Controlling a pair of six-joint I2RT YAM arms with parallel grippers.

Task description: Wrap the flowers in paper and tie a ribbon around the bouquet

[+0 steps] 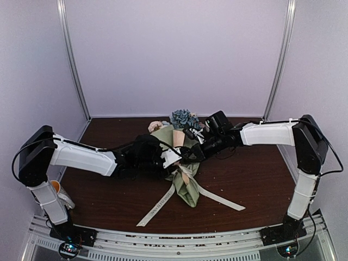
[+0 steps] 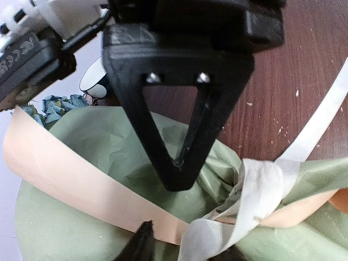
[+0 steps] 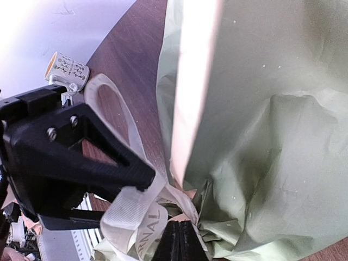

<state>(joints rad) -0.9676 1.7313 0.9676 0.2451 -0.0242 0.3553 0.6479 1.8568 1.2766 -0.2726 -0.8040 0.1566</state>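
ribbon (image 2: 261, 190) wrap mid-table looks loose: left gripper (image 2: 157, 209) parted, right gripper (image 3: 179, 239) pressed together; a pull may unwrap paper (image 3: 272, 109).

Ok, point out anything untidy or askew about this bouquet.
The sage-green paper cone is crumpled at its narrow end, with its beige underside folded outward. The cream fabric ribbon is bunched around the neck, its tails trailing loose across the brown wooden table.

Seen from above, the left hand (image 1: 173, 157) and right hand (image 1: 197, 151) hide the waist of the bouquet (image 1: 187, 191); lettering on the ribbon (image 1: 157, 208) is too small to read.
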